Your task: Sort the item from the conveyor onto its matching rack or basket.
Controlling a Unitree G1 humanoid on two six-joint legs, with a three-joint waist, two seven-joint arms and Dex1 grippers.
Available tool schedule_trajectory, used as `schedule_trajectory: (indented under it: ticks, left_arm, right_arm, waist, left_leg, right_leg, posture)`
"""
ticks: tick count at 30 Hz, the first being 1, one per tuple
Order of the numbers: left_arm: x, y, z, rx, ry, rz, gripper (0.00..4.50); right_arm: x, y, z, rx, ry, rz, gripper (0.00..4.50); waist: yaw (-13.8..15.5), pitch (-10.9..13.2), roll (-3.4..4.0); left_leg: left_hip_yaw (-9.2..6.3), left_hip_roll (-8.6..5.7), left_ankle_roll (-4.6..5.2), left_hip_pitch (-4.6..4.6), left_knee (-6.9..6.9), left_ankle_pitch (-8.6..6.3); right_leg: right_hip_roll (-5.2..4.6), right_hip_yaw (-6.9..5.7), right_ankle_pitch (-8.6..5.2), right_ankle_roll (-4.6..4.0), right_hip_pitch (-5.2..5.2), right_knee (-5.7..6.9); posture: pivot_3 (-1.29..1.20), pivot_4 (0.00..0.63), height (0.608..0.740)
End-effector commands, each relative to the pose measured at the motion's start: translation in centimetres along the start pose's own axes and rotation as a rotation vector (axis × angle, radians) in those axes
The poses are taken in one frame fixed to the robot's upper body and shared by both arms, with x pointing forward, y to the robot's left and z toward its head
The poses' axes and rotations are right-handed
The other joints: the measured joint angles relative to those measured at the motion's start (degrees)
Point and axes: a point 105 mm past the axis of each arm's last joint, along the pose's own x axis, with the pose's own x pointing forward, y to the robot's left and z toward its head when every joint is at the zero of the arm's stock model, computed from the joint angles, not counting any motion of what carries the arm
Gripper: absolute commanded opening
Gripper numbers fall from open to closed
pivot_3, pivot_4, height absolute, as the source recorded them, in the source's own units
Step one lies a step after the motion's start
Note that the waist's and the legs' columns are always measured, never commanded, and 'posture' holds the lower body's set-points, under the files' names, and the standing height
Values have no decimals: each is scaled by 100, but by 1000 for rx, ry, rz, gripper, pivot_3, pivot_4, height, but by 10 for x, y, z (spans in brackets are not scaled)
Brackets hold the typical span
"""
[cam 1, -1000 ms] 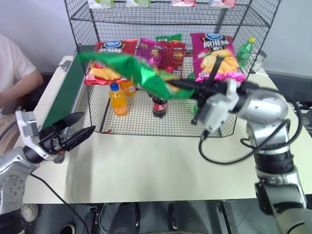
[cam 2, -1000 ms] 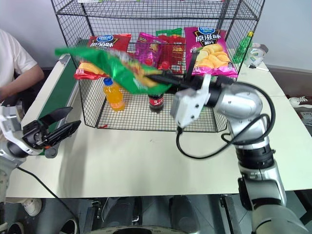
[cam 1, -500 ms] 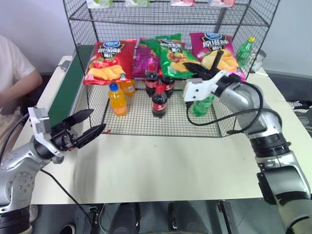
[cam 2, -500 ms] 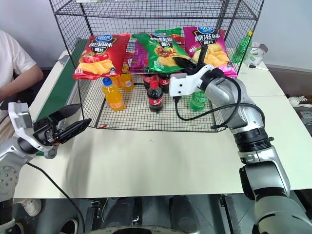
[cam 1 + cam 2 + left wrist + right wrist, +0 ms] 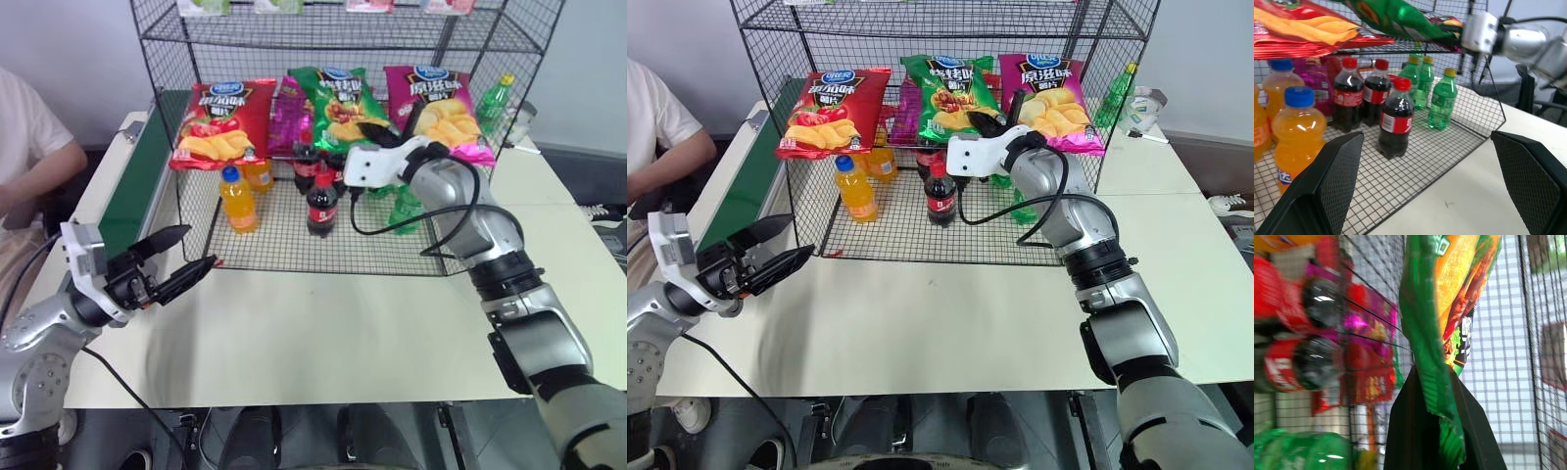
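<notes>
The item, a glossy green chip bag point(image 5: 336, 98), stands upright inside the rack point(image 5: 162, 59), between a red bag and a magenta bag. My right gripper point(image 5: 375, 134) reaches into the rack and is shut on the green bag's lower edge; the right wrist view shows its black fingers point(image 5: 1410, 426) pinching that edge. My left gripper point(image 5: 192, 253) hovers open and empty over the table's left side, beside the conveyor point(image 5: 132, 186), a dark green belt running along the rack's left. From the left wrist view, the bag point(image 5: 1396, 17) hangs above the bottles.
A red chip bag point(image 5: 217, 117) and a magenta chip bag point(image 5: 438, 103) flank the green one. Orange drink bottles point(image 5: 236, 200), cola bottles point(image 5: 319, 204) and green bottles point(image 5: 406, 208) stand on the rack's floor. A person point(image 5: 29, 147) sits at far left. White table point(image 5: 323, 323) in front.
My right arm has carried the green bag forward from in front of the rack into it, swinging it from flat to upright between the other bags. The left gripper moved slightly to the right.
</notes>
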Motion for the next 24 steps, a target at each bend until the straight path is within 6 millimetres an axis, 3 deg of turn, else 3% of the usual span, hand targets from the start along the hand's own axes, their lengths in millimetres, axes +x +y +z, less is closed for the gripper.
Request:
schedule_trajectory:
  ticks: [1,12,19,24]
  left_arm:
    - [0,-5,17,72,-48,-18,4436]
    - [-12,5,18,184,-39,85,4436]
    - [-12,5,11,196,-19,76,4436]
    - [-8,7,12,197,-25,70,4436]
  right_arm:
    - [2,-16,10,4,-25,-59,0]
    - [-23,-13,31,40,-54,-13,0]
    - [-30,-21,22,48,13,-46,0]
    - [-31,-11,19,67,34,-13,0]
  waist:
    - [-2,0,0]
    - [-4,0,0]
    - [11,0,0]
    - [3,0,0]
  left_leg:
    - [0,0,0,0,1,0]
    - [0,0,11,-2,-1,-6]
    - [-1,0,12,0,1,-7]
    - [-1,-1,12,-1,1,-7]
  right_leg:
    - [0,0,0,0,0,0]
    - [1,1,0,0,-3,3]
    - [0,0,0,0,-3,9]
    - [0,0,0,0,-4,10]
  posture:
    - [0,150,739]
    - [0,150,739]
    - [0,150,739]
    - [0,150,739]
